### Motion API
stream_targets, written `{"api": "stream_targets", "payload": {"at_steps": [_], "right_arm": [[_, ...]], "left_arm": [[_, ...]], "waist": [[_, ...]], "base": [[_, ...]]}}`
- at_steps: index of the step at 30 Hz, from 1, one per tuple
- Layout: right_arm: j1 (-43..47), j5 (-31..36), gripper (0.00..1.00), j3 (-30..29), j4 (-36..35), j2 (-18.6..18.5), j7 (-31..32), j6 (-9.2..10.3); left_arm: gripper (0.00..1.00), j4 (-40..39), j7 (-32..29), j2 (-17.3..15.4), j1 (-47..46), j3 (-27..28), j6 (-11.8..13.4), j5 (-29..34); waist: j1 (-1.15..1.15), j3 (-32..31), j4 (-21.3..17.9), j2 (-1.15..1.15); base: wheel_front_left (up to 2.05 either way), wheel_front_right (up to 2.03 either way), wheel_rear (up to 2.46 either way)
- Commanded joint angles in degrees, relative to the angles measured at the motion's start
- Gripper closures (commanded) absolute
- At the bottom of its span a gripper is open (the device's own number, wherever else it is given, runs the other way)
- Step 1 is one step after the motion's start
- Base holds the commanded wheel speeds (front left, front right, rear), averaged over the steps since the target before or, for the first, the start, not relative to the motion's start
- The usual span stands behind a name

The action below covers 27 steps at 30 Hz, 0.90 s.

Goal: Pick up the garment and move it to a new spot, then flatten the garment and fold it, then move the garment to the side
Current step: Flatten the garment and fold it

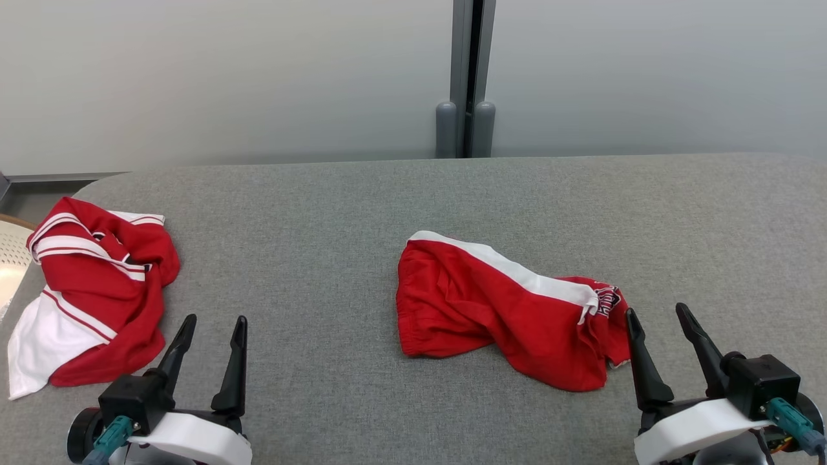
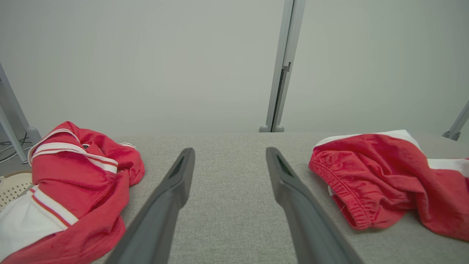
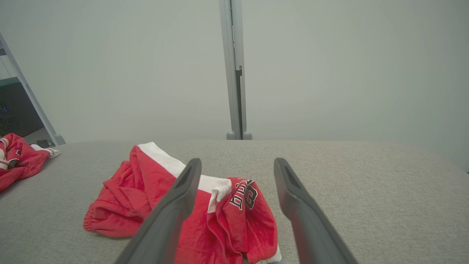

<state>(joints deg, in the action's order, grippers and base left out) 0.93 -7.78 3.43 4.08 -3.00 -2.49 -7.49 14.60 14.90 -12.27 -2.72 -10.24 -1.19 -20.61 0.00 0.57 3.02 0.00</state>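
Nearest, at lower left of the head view, left gripper [image 1: 215, 320]: jaws spread wide, pinching nothing, pointing away over bare counter [image 1: 323, 213]. At lower right, right gripper [image 1: 656, 309]: jaws likewise spread wide and empty, the inner jaw just beside the right end of the shorts [image 1: 478, 303]; touching or not, cannot tell. Shorts in a crumpled heap a little right of the counter's middle, on the grey cloth: red, with a white band running aslant along the far edge, elastic waist gathered at the left end, a fold with dark lettering at the right end next to the right gripper. In the right wrist view, that lettered fold between the two jaws, the left jaw crossing in front of the white band. Well apart from the shorts, at the counter's left side, a jersey [image 1: 97, 284]: red with white stripes and a white panel, bunched up, its near end just left of the left gripper, not touching. In the left wrist view, jersey to the left of the jaws, shorts to the right, bare grey cloth between. Just past the jersey's left edge, off the counter, a pale perforated basket [image 1: 11, 258], mostly cut off. Farthest, behind the counter's rounded far edge, a pale wall [image 1: 226, 77] split by a grey post [image 1: 466, 64] with two rounded feet
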Motion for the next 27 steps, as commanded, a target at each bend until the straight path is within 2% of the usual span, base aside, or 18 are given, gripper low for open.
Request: {"api": "stream_targets", "payload": {"at_steps": [1, 10, 22, 23, 25, 26, 27], "right_arm": [[0.31, -0.37, 0.00, 0.01, -0.34, -0.13, 0.20, 0.00], [-1.09, 0.05, 0.00, 1.86, 0.40, -0.18, 0.90, 0.00], [-6.46, 1.38, 0.00, 3.00, 7.41, -0.73, 2.98, 0.01], [-6.83, 1.57, 0.13, 2.38, 8.33, -0.69, 3.46, 0.01], [-7.60, 1.47, 0.58, 2.20, 9.75, -0.54, 3.58, 0.00], [-7.96, 1.50, 0.95, 2.30, 10.12, -0.48, 3.42, 0.00], [-8.07, 1.25, 1.00, 2.00, 10.39, -0.48, 3.05, 0.00]], "left_arm": [[0.00, -0.15, 0.07, -0.41, 0.29, 0.05, 0.29, 0.01], [0.00, -0.49, -0.11, -0.18, -1.32, -0.82, 0.53, 0.15], [0.00, 0.52, 0.17, 1.86, -7.46, -2.05, -0.16, 0.98], [0.00, 0.66, 0.21, 2.03, -7.86, -2.10, -0.24, 1.04], [0.00, 1.06, 0.25, 2.33, -8.66, -2.17, -0.51, 1.33], [0.00, 1.23, 0.26, 2.41, -8.86, -2.09, -0.66, 1.42], [0.00, 1.40, 0.28, 2.49, -9.03, -2.03, -0.81, 1.58]], "waist": [[0.00, 0.01, -0.01, 0.00], [0.00, 0.85, 0.74, 0.00], [0.00, 6.48, 3.60, 0.00], [0.00, 6.97, 3.73, 0.00], [0.00, 7.52, 3.87, 0.00], [0.00, 7.67, 3.87, 0.00], [0.00, 7.79, 3.87, 0.00]], "base": [[0.00, 0.00, 0.00], [0.00, 0.00, 0.00], [0.00, 0.00, 0.00], [0.00, 0.00, 0.00], [0.00, 0.00, 0.00], [0.00, 0.00, 0.00], [0.00, 0.00, 0.00]]}}
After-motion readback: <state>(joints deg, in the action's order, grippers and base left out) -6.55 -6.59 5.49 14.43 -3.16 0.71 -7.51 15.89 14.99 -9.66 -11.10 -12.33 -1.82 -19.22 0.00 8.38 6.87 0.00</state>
